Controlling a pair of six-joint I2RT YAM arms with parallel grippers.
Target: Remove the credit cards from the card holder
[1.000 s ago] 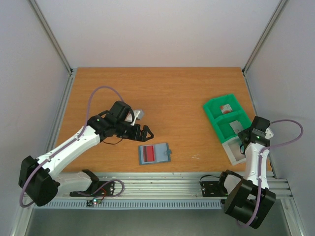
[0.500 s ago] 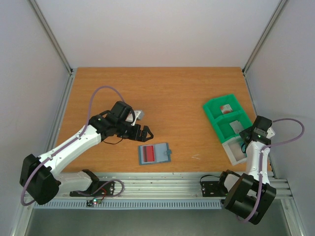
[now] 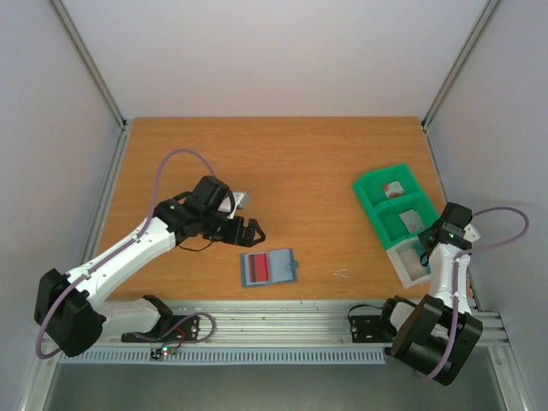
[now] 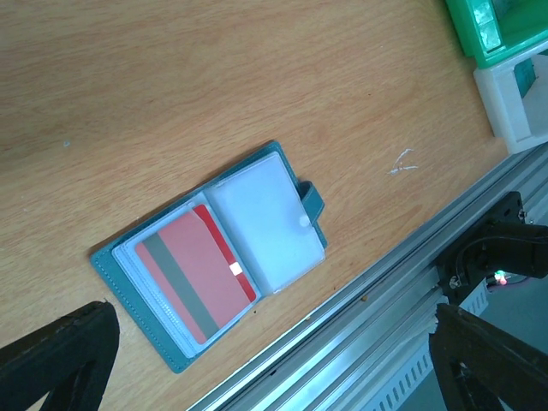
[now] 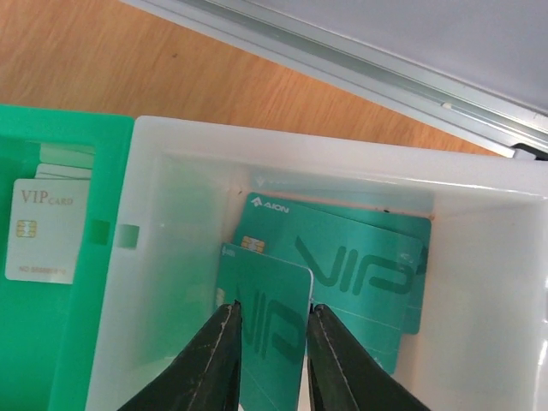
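Card holder (image 3: 268,268): spread flat on table (image 3: 300,163), red card (image 4: 199,276) in one pocket. Left gripper (image 3: 250,231): spread wide, near holder, not touching. Right gripper (image 5: 273,313): releasing green card (image 5: 267,287) inside white bin (image 5: 163,248).

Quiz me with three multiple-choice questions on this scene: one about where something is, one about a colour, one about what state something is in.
1. Where is the right gripper?
A. at the white bin
B. high in the air, near nothing
C. in the far left corner

2. What colour is the card showing in the card holder?
A. yellow
B. red
C. black

3. How does the card holder lie?
A. folded shut
B. standing on its edge
C. spread open flat

Answers:
1. A. The right wrist view shows its fingers framed by the white bin's walls, with a teal card between them.
2. B. The left wrist view shows a red card with a grey stripe in one panel.
3. C. Both panels lie side by side, with the clasp tab sticking out.
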